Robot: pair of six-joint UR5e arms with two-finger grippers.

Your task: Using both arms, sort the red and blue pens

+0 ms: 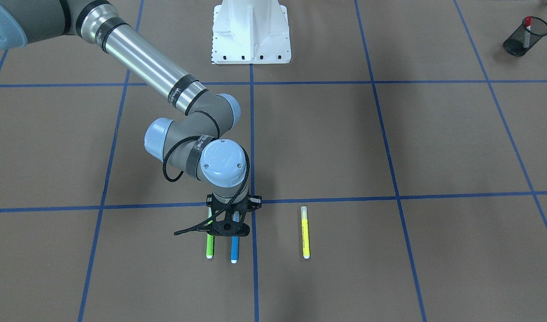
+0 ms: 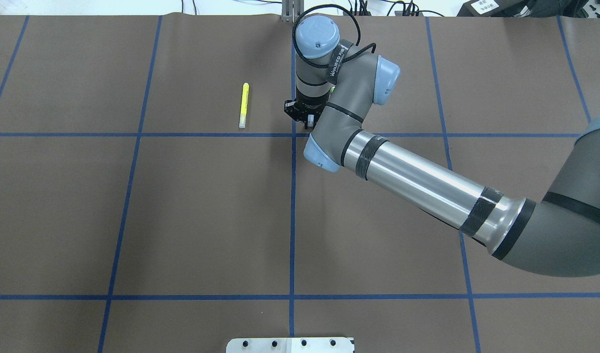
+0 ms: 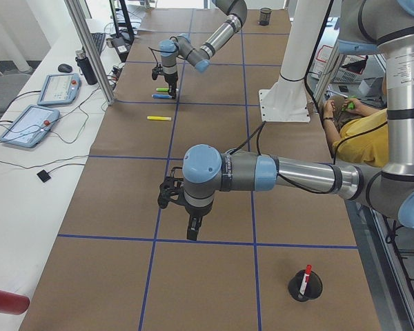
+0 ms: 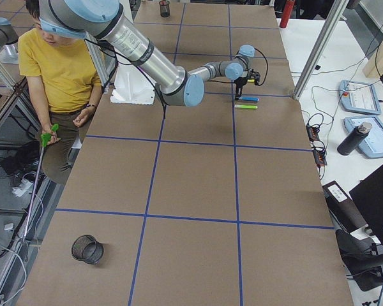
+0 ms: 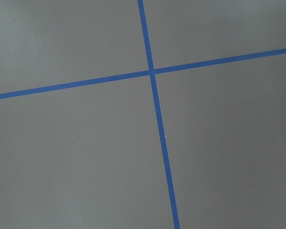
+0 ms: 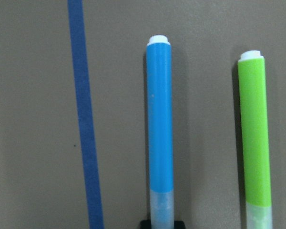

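Shows a brown counter (image 1: 434,143) ruled into large squares by blue tape (image 1: 389,134), with the robot's white base (image 1: 251,31) at the rear edge. Includes, in the side views, a white side bench (image 3: 27,158) carrying control tablets (image 3: 31,124) and cables, and a person (image 4: 57,64) in a yellow shirt beside the base. Places a black mesh cup (image 1: 536,30) near the corner on the robot's left, holding the red pen (image 1: 528,23) upright, red cap uppermost. Places a second mesh cup (image 4: 87,249) toward the opposite end of the counter.

Shows the right arm (image 1: 144,62) reaching in from the robot's right, elbow bent, wrist turned straight down, right claw (image 1: 228,226) low over the blue pen (image 1: 234,251). Shows the blue pen lying flat on the counter, just beside a tape line, parallel to the green marker (image 1: 209,247) next to it and well apart from the yellow marker (image 1: 305,232) across that line. Sets the claw over the clear-capped end. Shows a small black part (image 6: 162,223), possibly a fingertip, at the cap in the wrist view. Has the claw closed on the pen.

Shows the left arm (image 3: 297,176) stretched level above the counter, left claw (image 3: 192,226) pointing down near a tape crossing. Cannot tell its opening.
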